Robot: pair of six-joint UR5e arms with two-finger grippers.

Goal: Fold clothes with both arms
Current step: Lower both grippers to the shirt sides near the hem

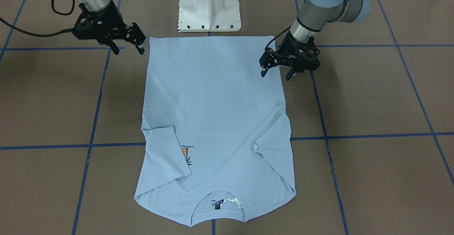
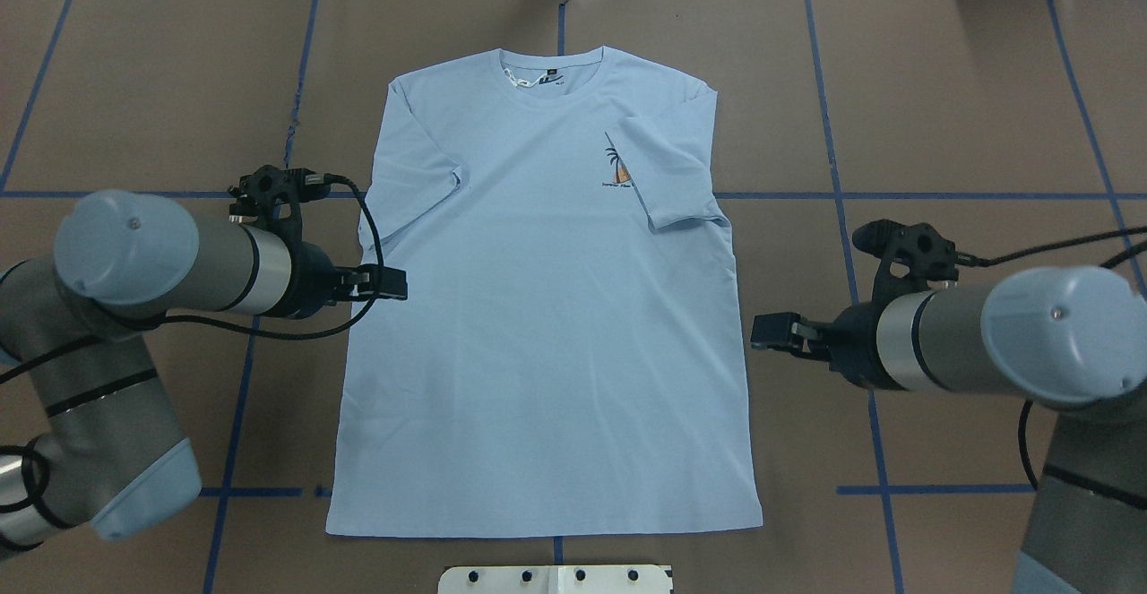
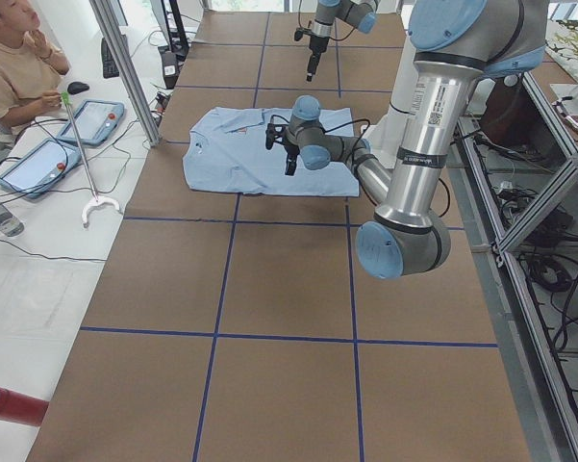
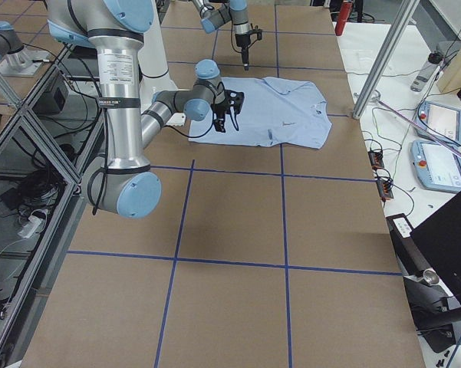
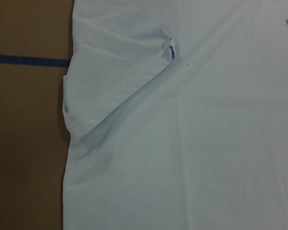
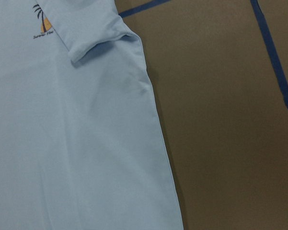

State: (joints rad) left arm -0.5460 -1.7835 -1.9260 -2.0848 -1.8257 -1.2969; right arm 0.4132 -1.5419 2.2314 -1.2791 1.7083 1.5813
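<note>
T-shirt (image 2: 538, 334) lies flat, print side up, on the brown surface (image 2: 941, 110). Collar (image 2: 551, 64) is on the far side from my base, hem on the near side. Left sleeve (image 2: 412, 164) and right sleeve (image 2: 668, 173) are both folded in over the body, and the right one half covers the palm print (image 2: 615, 170). My left gripper (image 1: 276, 74): jaws apart, empty, over the shirt's left side edge. My right gripper (image 1: 128, 50): jaws apart, empty, just off the right side edge over bare surface.

On the T-shirt (image 2: 538, 334), a folded-in sleeve (image 2: 672, 173) covers part of the chest print (image 2: 616, 171). Its lettering is too small to read, as is the neck label (image 1: 217, 204). Beyond the T-shirt's hem, the white base (image 1: 209, 4) runs off the picture's edge.
</note>
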